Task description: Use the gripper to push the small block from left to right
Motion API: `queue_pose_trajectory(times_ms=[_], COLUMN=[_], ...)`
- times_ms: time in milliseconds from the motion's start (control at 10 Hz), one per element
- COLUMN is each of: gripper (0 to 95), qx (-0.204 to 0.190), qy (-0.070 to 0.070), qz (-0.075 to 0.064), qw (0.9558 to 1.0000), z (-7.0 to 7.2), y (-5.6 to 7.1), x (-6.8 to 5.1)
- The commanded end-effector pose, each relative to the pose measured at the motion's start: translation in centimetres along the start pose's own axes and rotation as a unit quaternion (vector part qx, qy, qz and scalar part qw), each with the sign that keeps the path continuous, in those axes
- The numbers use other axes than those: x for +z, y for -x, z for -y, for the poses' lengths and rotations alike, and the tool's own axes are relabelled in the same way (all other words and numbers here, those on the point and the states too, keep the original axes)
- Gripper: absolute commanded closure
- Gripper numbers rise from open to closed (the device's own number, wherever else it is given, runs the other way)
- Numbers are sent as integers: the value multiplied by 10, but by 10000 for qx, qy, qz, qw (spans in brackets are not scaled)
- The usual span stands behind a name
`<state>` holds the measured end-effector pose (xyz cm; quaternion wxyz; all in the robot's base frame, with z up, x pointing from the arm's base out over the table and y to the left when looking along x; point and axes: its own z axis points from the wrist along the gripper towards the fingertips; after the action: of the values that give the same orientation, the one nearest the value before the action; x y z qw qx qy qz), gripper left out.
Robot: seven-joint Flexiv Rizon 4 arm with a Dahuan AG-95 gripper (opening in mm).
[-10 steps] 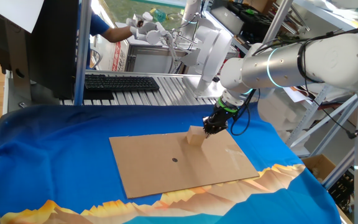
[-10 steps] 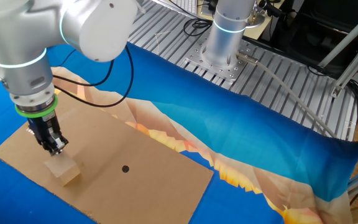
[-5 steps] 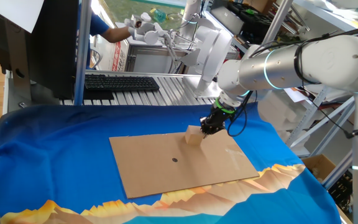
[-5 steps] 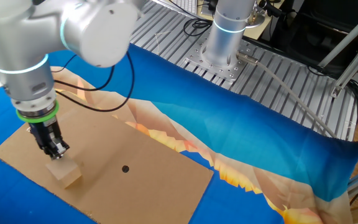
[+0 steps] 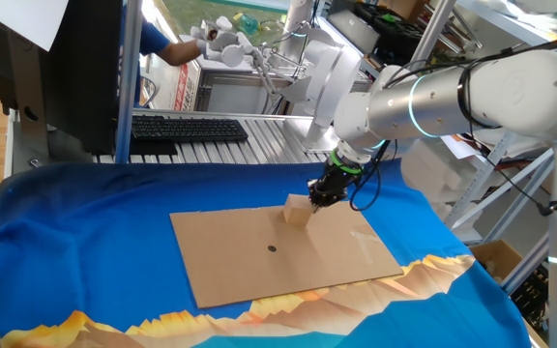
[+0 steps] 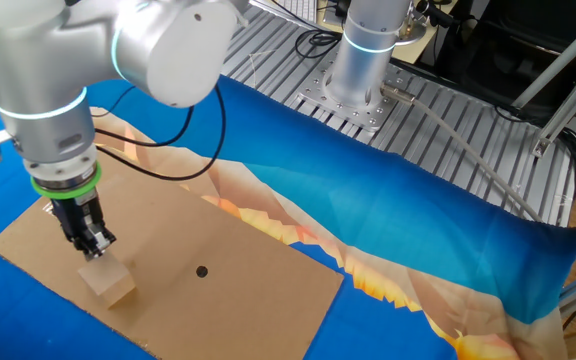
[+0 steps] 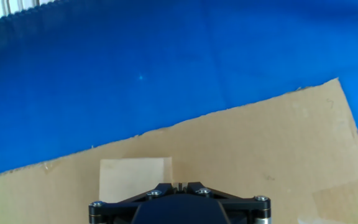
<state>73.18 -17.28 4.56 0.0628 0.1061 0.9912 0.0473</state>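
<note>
Since a second ago, black narrow-tipped gripper (image 5: 317,194) and tan wooden cube (image 5: 298,210) slid along the brown cardboard sheet (image 5: 259,266), near its edge. Fingers closed together, holding nothing. Mid-push; next: steady pressure.

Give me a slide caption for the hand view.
Hand view: the gripper sits right behind the small block on the cardboard sheet, with blue cloth beyond its edge.
</note>
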Motion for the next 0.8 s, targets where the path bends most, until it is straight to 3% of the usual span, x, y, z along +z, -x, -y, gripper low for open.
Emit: queue_pose_trajectory(times_ms=[100, 800], gripper=[950, 950], qx=[34, 246], qy=[-8, -35], qz=[26, 79], qw=[10000, 9997], z=[-3, -25], y=[1, -2], x=[0, 6])
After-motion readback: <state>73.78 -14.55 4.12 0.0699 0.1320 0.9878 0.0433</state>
